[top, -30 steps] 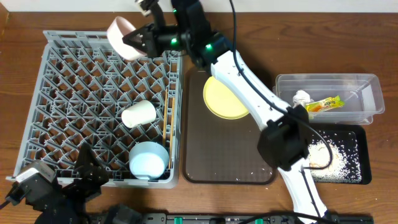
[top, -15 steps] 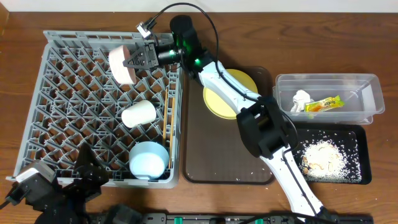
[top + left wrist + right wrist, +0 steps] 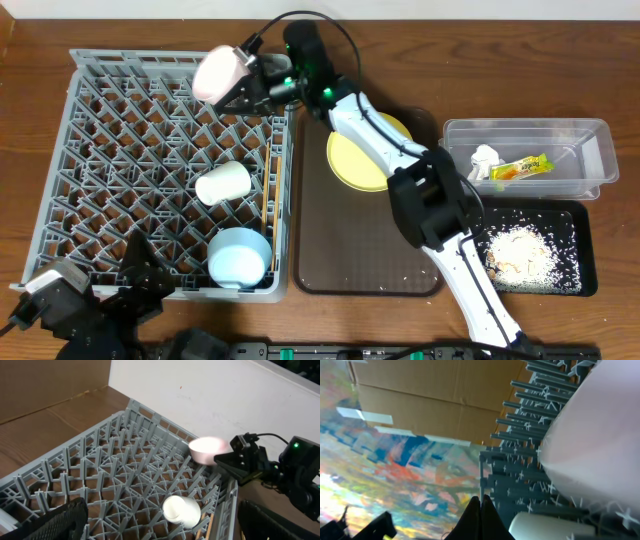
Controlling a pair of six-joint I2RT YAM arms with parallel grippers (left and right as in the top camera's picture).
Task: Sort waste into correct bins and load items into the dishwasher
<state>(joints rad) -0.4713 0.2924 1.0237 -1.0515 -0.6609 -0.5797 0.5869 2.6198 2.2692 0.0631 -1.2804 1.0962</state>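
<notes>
Right tool [image 3: 243,86] pinching pinkish-white small bowl [image 3: 220,72], tilted over far edge of dish rack [image 3: 120,150]. Left tool [image 3: 140,272] spread wide, empty, by rack's near corner.

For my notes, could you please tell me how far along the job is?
Done: cup, blue bowl and chopsticks in the rack; tissue and wrapper in the clear bin, scraps in the black bin. In hand: right tool holds the pinkish bowl over the rack. Left: yellow plate on the tray.
</notes>
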